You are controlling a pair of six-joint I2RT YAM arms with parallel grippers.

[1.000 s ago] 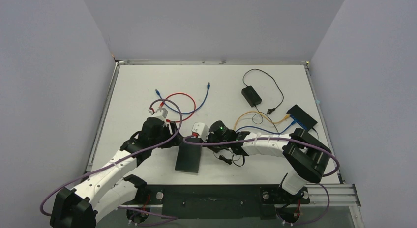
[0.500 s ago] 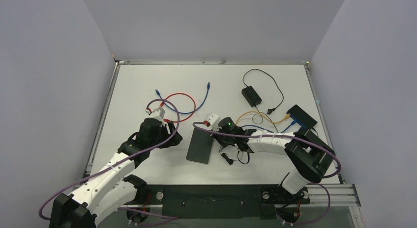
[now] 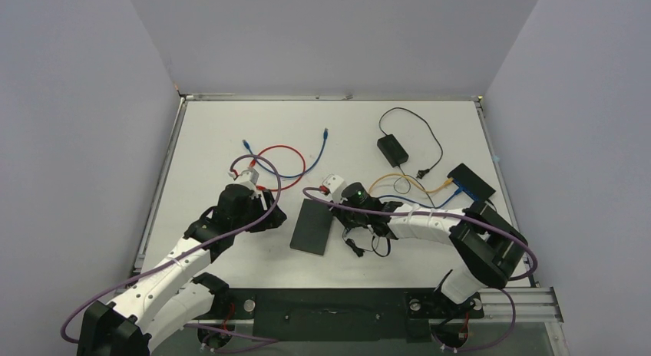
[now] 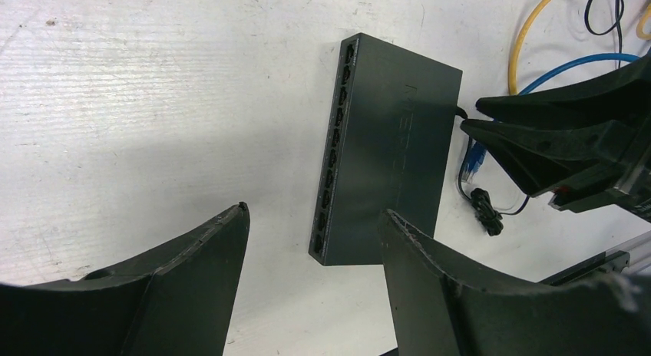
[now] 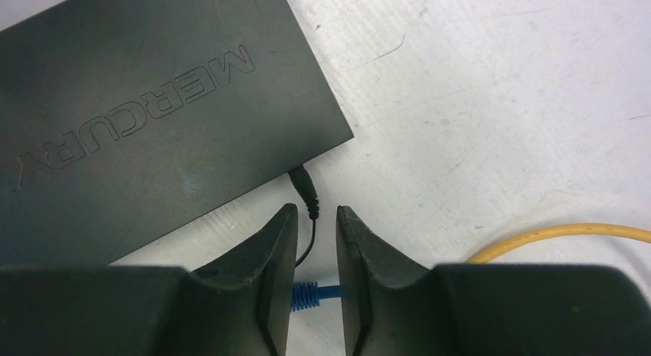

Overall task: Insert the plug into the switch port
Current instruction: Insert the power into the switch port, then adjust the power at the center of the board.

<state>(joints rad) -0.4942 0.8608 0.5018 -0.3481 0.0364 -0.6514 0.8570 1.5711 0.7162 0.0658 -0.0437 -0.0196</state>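
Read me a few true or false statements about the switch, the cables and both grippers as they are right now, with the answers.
1. The left gripper is open and holds nothing. True.
2. The blue plug sits in a port of the switch. False: the ports seen in the left wrist view are empty, and the blue plug is outside the switch, by its opposite side near the right gripper.
3. A thin black cord passes between the right gripper's fingers. True.
4. The yellow cable is looped around the switch. False: it lies apart from it, on the right arm's side.
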